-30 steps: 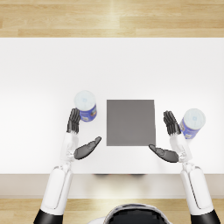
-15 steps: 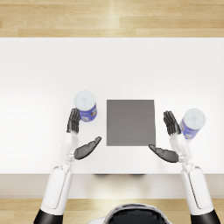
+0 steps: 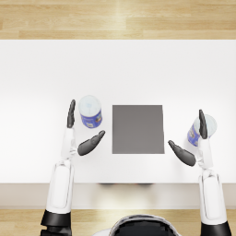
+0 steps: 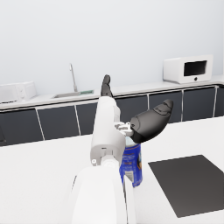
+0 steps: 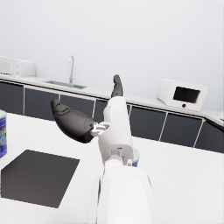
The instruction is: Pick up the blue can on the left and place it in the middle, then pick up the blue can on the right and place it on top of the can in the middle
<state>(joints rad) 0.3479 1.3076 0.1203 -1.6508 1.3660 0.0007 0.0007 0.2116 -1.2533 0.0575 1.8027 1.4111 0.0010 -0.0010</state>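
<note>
- Flanking the left blue can [image 3: 90,111], the left hand [image 3: 79,138] is spread wide and holds nothing; fingers [image 3: 71,114] sit on the can's outer side, thumb [image 3: 91,143] just below it, no clear contact in the head view.
- Left wrist view: forearm covers most of the left hand [image 4: 131,118]; only one fingertip [image 4: 106,85] and the thumb [image 4: 151,121] show, and the left blue can [image 4: 132,162] is half hidden behind the wrist.
- Right hand [image 3: 196,146] also spread, nothing in it; its fingers [image 3: 202,124] overlap the right blue can [image 3: 201,129] in the head view, so can't tell if they touch.
- Right wrist view: right hand [image 5: 94,116] mostly blocked by its forearm; right blue can [image 5: 134,158] shows only as a sliver of rim and blue side behind the wrist.
- Left blue can [image 5: 2,133] is cut off by the frame edge in the right wrist view.
- Both cans stand upright on the white table [image 3: 118,69], one on each side of the dark grey mat [image 3: 138,129], neither on it.
- Left can sits near the mat's left edge; right can is further off from its right edge.
- Can label print too small to read.
- Background in wrist views: counter with sink faucet [image 4: 73,78] and a white microwave [image 4: 188,68]; another appliance at the far side is cut off.
</note>
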